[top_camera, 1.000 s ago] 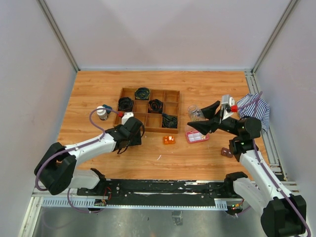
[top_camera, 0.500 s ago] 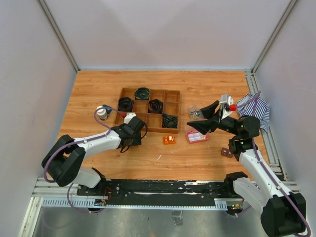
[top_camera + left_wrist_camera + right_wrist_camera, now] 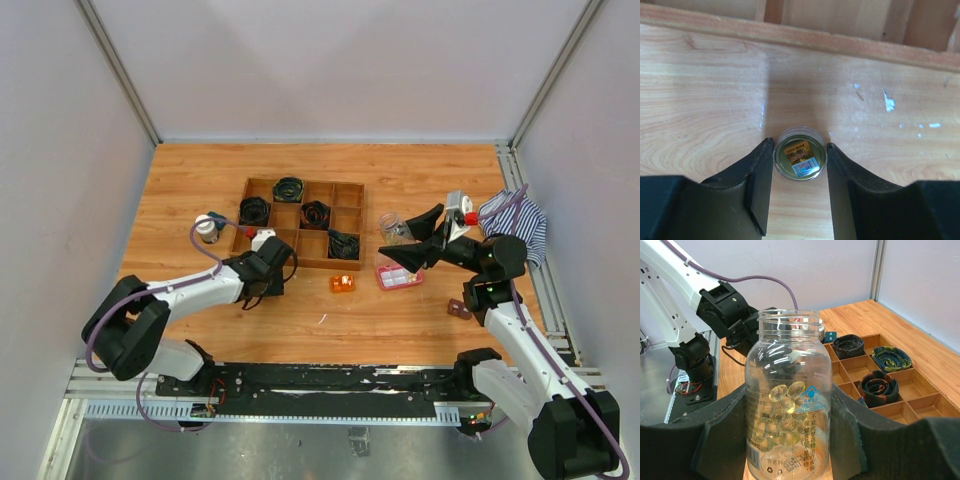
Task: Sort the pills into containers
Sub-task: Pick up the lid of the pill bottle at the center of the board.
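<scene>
Edges/room: wooden tray (image 3: 304, 181) sits mid-worktop, its front rail just beyond the left gripper (image 3: 800, 150). Bare worktop (image 3: 420, 170) lies behind and right of the tray and along the near edge. Striped cloth (image 3: 515, 218) is at the right edge, and a small brown item (image 3: 459, 309) is near the right arm.

Left gripper: fingers are low on the worktop, one on each side of a small round lid (image 3: 800, 160) lying flat with a gold label showing. Both fingers touch its rim, so it is pinched. The lid is hidden in the top view.

Right gripper (image 3: 789, 390): spread wide, with the pads against both sides of the clear vial (image 3: 789, 340). The vial is upright with its mouth open. Its base is out of frame, so I cannot tell whether it is lifted or standing. It is right of the tray.

Contents: the vial is partly filled with yellow translucent pills (image 3: 796, 388). Four tray compartments hold black coils (image 3: 316, 213). The dark bottle with white cap (image 3: 207, 228) is upright, left of the tray and apart from it. The pink box (image 3: 399, 277) lies flat under the right gripper's lower finger, with contents too small to tell. The orange block (image 3: 342, 283) is just in front of the tray and left of the pink box.

Surface/room: light wood-grain worktop with a few white flecks near the lid, plain pale walls on three sides, and a metal rail at the near edge.
</scene>
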You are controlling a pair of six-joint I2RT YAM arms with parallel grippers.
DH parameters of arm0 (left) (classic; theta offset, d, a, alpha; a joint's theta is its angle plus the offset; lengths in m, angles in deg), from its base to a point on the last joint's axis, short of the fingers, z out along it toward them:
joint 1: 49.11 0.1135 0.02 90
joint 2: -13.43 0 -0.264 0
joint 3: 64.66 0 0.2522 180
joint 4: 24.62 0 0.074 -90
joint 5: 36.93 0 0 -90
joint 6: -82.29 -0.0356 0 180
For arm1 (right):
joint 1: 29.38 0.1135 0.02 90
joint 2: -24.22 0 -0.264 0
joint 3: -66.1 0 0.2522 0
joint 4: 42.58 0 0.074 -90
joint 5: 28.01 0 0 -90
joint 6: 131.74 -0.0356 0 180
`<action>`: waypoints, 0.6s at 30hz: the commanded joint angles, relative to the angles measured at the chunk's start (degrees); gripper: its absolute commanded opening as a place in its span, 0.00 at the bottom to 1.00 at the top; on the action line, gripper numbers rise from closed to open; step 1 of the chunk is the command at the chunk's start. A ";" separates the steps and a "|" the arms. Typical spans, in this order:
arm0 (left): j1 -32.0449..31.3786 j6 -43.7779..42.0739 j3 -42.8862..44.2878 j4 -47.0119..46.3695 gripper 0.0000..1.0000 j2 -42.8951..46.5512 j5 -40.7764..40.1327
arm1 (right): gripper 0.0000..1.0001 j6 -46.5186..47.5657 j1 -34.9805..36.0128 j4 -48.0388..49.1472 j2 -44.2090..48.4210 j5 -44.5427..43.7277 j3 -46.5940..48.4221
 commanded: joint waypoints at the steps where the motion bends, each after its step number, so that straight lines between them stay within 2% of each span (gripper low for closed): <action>1: 0.31 -0.89 -1.57 -0.64 0.21 5.10 4.57 | 0.01 2.78 1.56 0.77 0.43 1.84 0.21; 5: 0.31 -1.34 -5.56 -8.69 0.19 15.58 17.56 | 0.01 6.34 1.50 -0.32 0.23 5.00 0.21; 9: 0.22 2.47 -12.71 -27.72 0.19 28.58 34.46 | 0.01 12.28 1.66 -5.94 0.29 10.55 2.53; 11: 0.22 6.07 -15.71 -38.22 0.19 33.22 39.97 | 0.01 18.24 1.64 -16.05 0.41 13.60 6.12; 15: 0.21 11.99 -17.72 -54.59 0.19 35.95 45.33 | 0.01 38.14 2.08 -44.69 0.64 16.66 14.04; 18: 0.21 15.07 -17.09 -63.99 0.19 34.21 48.57 | 0.01 39.82 2.60 -46.30 0.55 16.81 13.63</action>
